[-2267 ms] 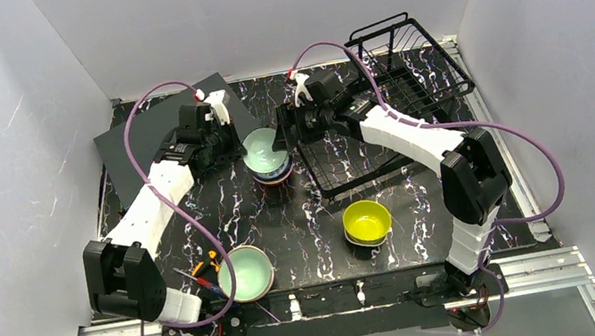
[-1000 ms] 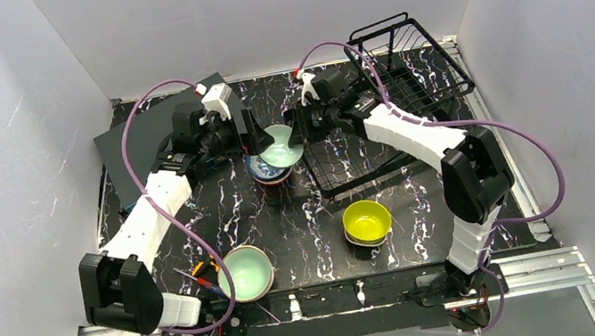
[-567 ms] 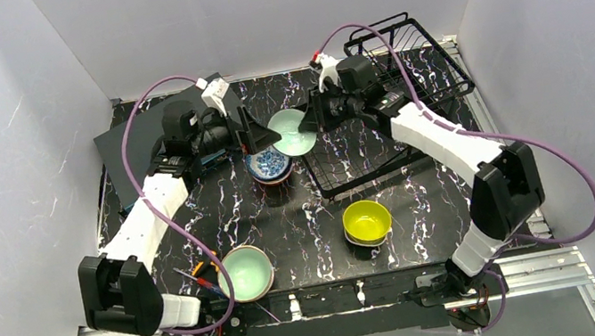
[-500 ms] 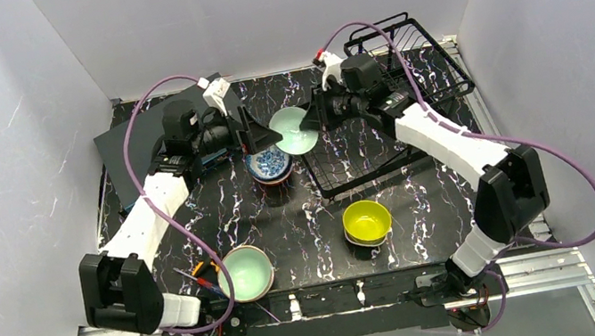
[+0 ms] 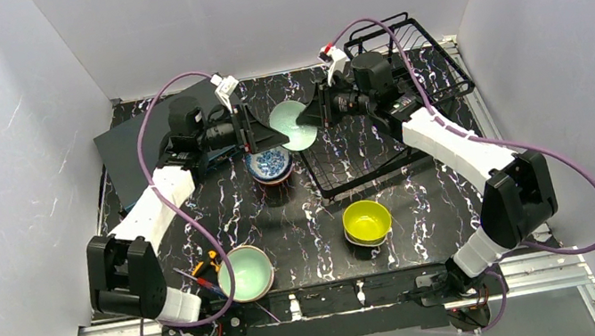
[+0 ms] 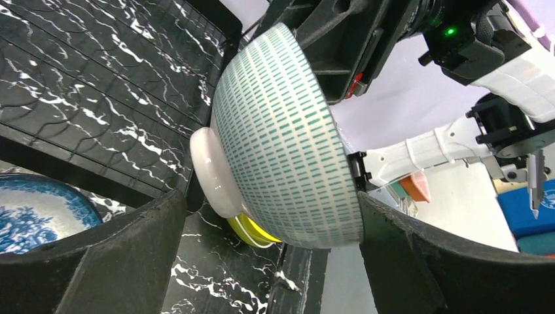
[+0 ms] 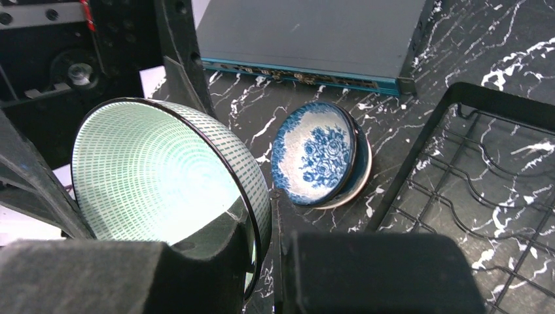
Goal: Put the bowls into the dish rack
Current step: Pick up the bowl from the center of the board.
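Observation:
My right gripper [image 5: 315,117] is shut on the rim of a mint-green bowl with a dashed pattern [image 5: 294,125], which hangs tipped on edge above the table. In the right wrist view one finger sits inside the bowl [image 7: 163,176] and the other outside, with the gripper [image 7: 267,261] pinching the rim. My left gripper [image 5: 264,133] stands open, and the bowl [image 6: 281,150] lies between its fingers [image 6: 98,261] with its foot towards the camera. The black dish rack [image 5: 427,66] stands at the back right and holds no bowls. A blue-and-white bowl [image 5: 269,165] tops a stack just below.
A yellow bowl [image 5: 366,221] sits on another bowl in front of the rack. A second mint-green bowl [image 5: 245,274] lies near the front edge beside hand tools. A dark grey flat box [image 5: 140,139] lies at the back left.
The mint-green bowl has come up off the stack and tipped on edge, carried back and right in my right gripper. My left gripper has let go, opened wide and risen alongside.

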Robot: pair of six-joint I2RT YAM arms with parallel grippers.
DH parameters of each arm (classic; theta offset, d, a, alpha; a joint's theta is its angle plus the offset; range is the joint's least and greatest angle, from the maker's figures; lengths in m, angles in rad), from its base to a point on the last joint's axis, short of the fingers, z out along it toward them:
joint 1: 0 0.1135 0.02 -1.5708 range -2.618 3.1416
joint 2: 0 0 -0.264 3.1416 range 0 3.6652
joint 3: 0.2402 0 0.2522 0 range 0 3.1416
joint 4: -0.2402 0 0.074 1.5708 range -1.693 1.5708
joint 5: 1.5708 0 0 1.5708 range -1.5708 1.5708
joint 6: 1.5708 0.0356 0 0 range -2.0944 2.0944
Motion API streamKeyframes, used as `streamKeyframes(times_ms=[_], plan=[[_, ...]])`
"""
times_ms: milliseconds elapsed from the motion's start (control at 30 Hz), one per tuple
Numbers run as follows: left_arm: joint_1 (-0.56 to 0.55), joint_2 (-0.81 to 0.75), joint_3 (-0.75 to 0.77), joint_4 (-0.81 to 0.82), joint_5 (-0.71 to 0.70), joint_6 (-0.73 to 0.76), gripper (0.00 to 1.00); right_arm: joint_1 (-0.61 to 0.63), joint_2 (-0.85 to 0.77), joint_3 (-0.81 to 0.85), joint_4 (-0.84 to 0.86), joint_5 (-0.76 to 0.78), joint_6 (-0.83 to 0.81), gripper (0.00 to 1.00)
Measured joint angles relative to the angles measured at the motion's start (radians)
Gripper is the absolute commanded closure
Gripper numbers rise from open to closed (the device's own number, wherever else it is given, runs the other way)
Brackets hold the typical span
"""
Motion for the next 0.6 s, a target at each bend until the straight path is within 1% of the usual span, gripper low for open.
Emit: streamKeyframes(times_ms=[167, 300, 400, 600], plan=[[-0.014, 0.015, 0.000, 0.026, 0.035, -0.023, 0.13, 0.000, 0.000, -0.010, 0.045, -0.018, 0.024, 0.99], [-0.021, 0.037, 0.000, 0.034, 0.055, -0.037, 0.23, 0.000, 0.000, -0.023, 0.056, -0.018, 0.031, 0.99], [-0.022, 0.044, 0.000, 0.035, 0.061, -0.047, 0.39, 0.002, 0.001, -0.031, 0.059, -0.009, 0.031, 0.99], [-0.023, 0.047, 0.002, 0.035, 0.066, -0.059, 0.80, 0.005, 0.002, -0.032, 0.062, 0.007, 0.024, 0.98]])
